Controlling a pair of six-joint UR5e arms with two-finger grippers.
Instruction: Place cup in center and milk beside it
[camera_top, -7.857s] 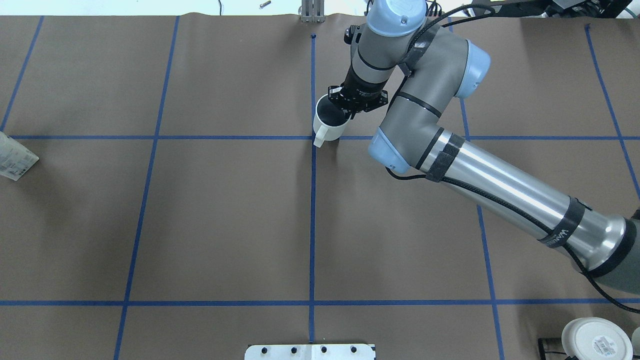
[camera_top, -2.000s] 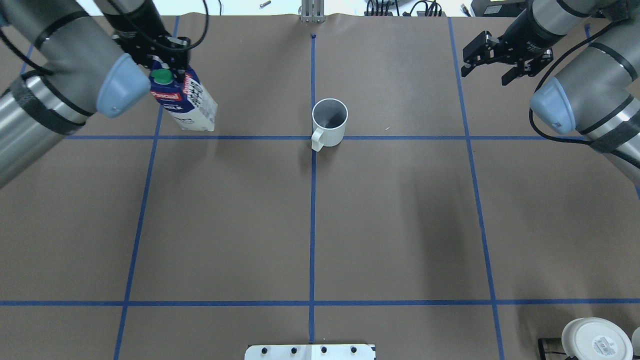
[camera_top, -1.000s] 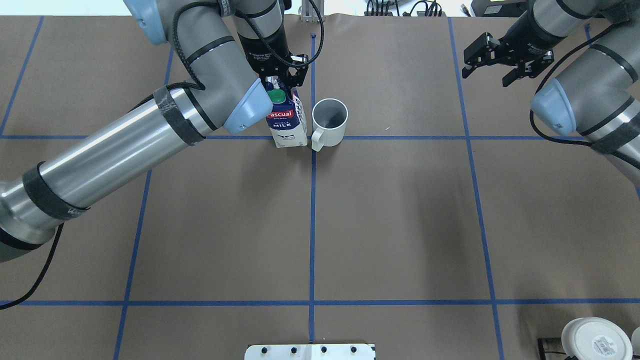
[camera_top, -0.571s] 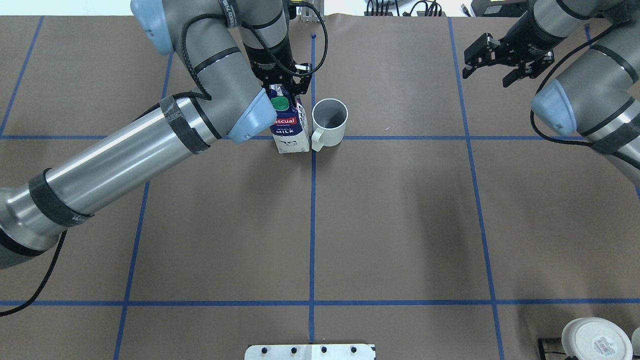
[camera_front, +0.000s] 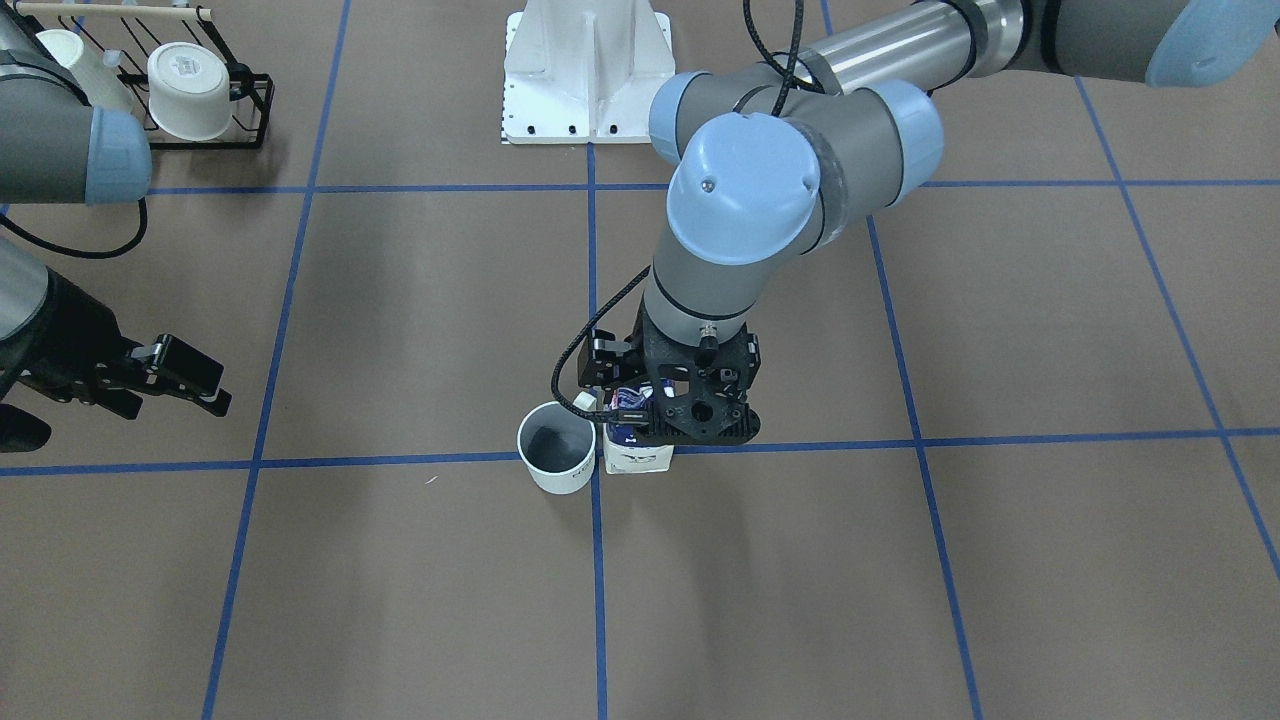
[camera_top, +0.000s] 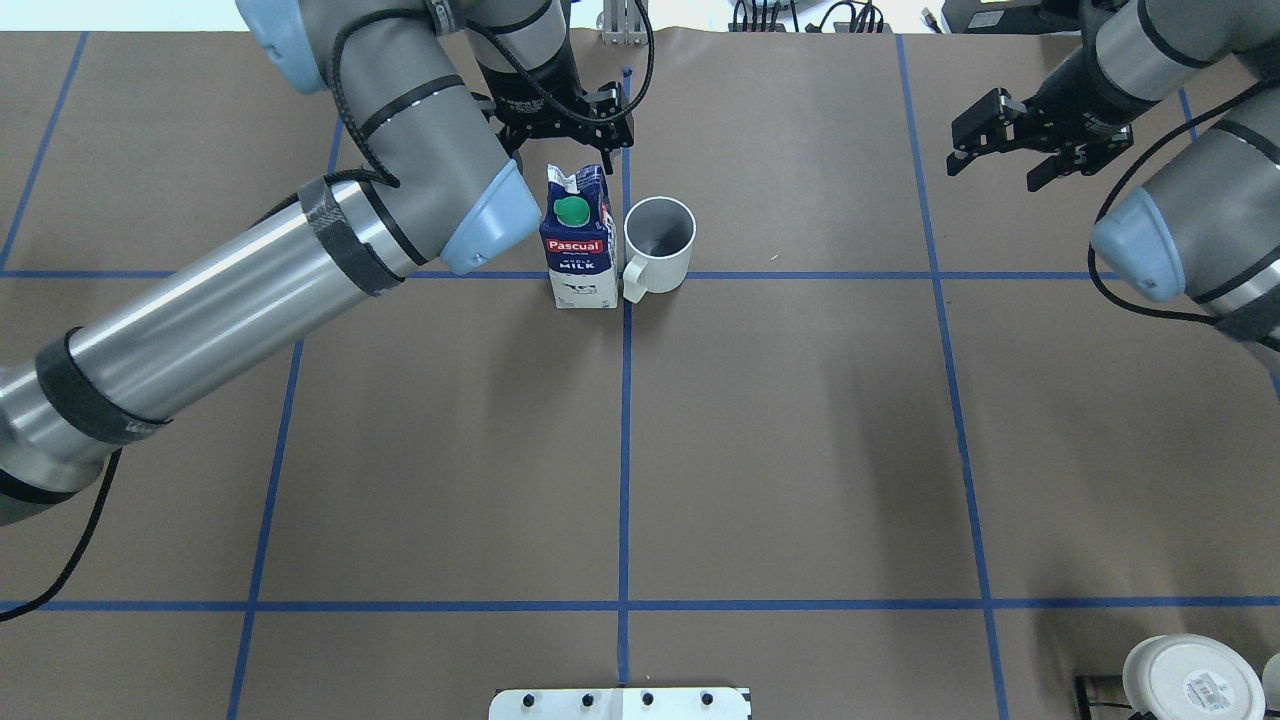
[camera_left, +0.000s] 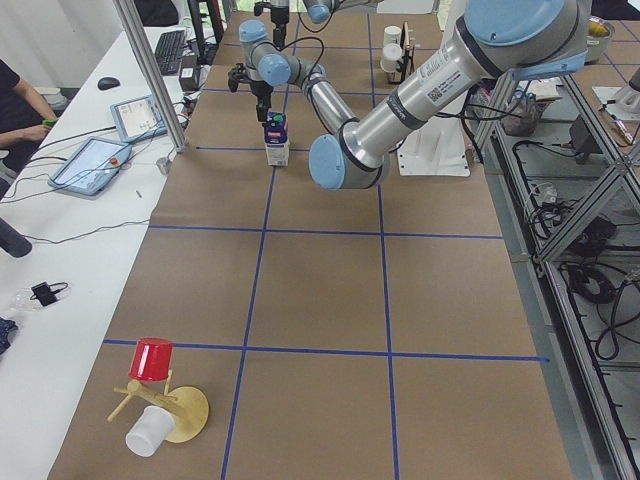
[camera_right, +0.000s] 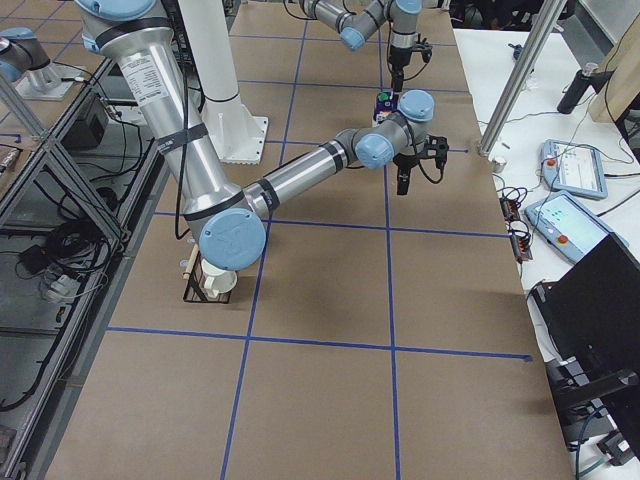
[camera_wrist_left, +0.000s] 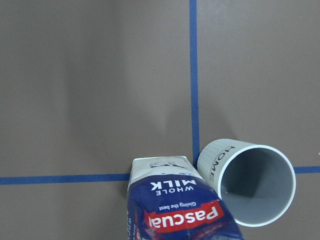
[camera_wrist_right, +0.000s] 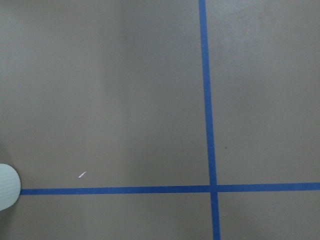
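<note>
The white cup (camera_top: 658, 245) with a dark grey inside stands upright just right of the center tape crossing (camera_top: 626, 275). The wrist view shows "HOME" on its side (camera_wrist_left: 250, 185). The navy and white milk carton (camera_top: 578, 240) with a green cap stands upright just left of the crossing, close against the cup's handle. My left gripper (camera_top: 560, 118) is open and empty, just above and behind the carton's top. It covers most of the carton (camera_front: 638, 457) in the front view. My right gripper (camera_top: 1040, 150) is open and empty at the far right.
A black wire rack with white mugs (camera_front: 205, 90) stands near the robot's base on its right side. The white base plate (camera_top: 620, 703) lies at the table's near edge. A red cup and a white cup on a wooden stand (camera_left: 155, 400) are at the left end.
My left gripper has let go of the carton's top and drawn up and back. The carton now stands free beside the cup. My right gripper has shifted slightly right.
</note>
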